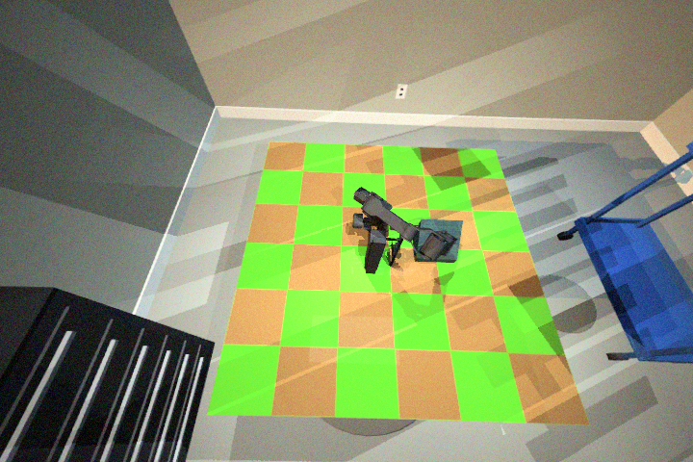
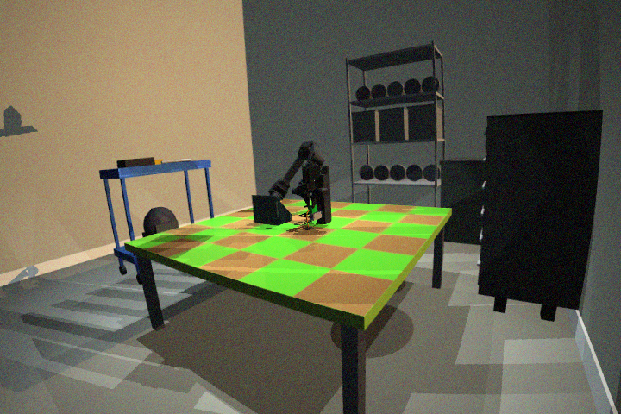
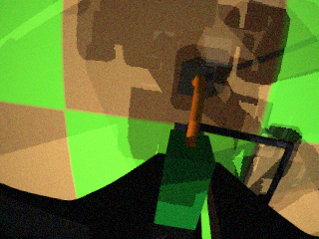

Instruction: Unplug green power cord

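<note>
Evidently the end effector is clenched on the blocky green plastic plug, above the chequered surface; it looks light and rigid, best pinched across its flat sides.

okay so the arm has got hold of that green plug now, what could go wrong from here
Two risks. The tool is shut on the green plug, but only its lower part sits between the fingers, so it could slip during the pull. The orange prong runs at a slight slant toward the dark socket; an off-line pull might bind it or drag the strip across the checkered table.
</note>
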Robot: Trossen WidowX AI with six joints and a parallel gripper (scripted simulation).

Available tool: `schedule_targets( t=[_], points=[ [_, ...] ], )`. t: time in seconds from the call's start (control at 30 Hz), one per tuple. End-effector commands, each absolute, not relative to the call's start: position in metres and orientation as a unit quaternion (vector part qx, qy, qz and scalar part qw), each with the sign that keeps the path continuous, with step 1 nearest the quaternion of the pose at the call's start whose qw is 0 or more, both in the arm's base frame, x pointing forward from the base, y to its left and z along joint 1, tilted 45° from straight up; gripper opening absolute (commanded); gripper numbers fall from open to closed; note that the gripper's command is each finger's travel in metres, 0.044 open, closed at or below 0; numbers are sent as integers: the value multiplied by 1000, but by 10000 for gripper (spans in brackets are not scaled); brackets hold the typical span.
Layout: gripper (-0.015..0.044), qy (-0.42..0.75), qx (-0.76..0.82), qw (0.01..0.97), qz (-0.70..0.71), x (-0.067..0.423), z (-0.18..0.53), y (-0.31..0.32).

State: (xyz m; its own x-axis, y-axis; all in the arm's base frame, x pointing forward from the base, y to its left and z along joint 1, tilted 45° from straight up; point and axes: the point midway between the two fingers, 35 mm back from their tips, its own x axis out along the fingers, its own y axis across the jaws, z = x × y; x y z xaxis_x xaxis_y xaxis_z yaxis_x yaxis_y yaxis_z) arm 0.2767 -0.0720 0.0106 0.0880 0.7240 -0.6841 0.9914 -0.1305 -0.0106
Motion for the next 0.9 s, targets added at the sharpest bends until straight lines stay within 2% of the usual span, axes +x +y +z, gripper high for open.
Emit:
schedule_targets(
  t=[0.0,0.1,0.53,0.67,0.87],
  points=[
    [0,602,698,244,-302,272,-4,-98],
    [0,602,698,243,-302,270,-7,-101],
    [341,602,699,242,-301,270,-3,-91],
    [440,601,699,243,-302,269,-15,-110],
    [440,601,699,243,-302,261,-37,-142]
  ],
)
